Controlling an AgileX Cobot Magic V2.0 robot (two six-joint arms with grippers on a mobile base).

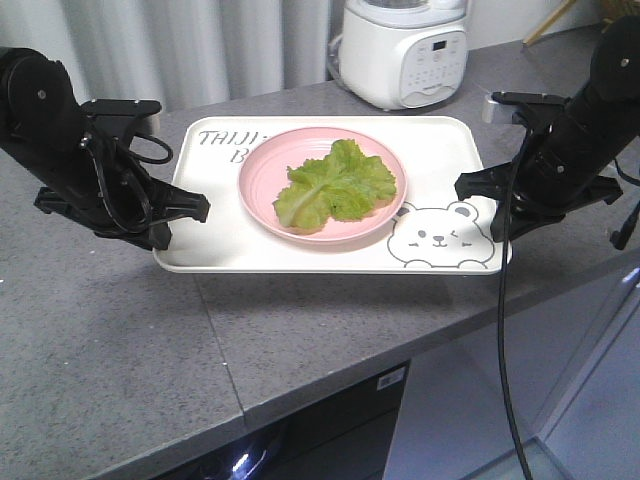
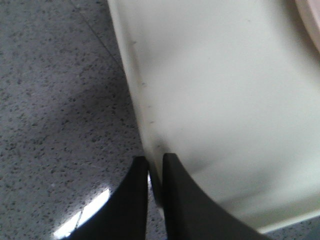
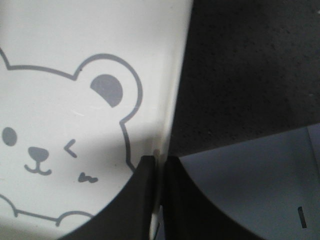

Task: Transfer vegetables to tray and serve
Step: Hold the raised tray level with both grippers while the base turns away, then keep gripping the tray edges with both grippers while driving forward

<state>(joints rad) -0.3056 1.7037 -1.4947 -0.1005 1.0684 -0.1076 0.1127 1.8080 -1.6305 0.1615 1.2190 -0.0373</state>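
The vegetables (image 1: 335, 185), some green crinkly lettuce, lie on a round pink plate (image 1: 262, 190). The plate stands on the cream tray (image 1: 440, 150), which has a winking bear face (image 1: 445, 237). My left gripper (image 1: 195, 210) is shut on the tray's left rim. In the left wrist view its fingertips (image 2: 155, 160) pinch the tray (image 2: 225, 100) edge between them. My right gripper (image 1: 470, 190) is shut on the right rim. In the right wrist view it (image 3: 160, 159) clamps the tray (image 3: 60, 50) edge beside the bear's ear. A shadow band runs under the tray's front edge.
A white kitchen appliance (image 1: 405, 50) stands at the back, just behind the tray. The grey speckled counter (image 1: 120, 330) ends in a front edge near me and drops off on the right, below my right gripper. A black cable (image 1: 500, 330) hangs from the right arm.
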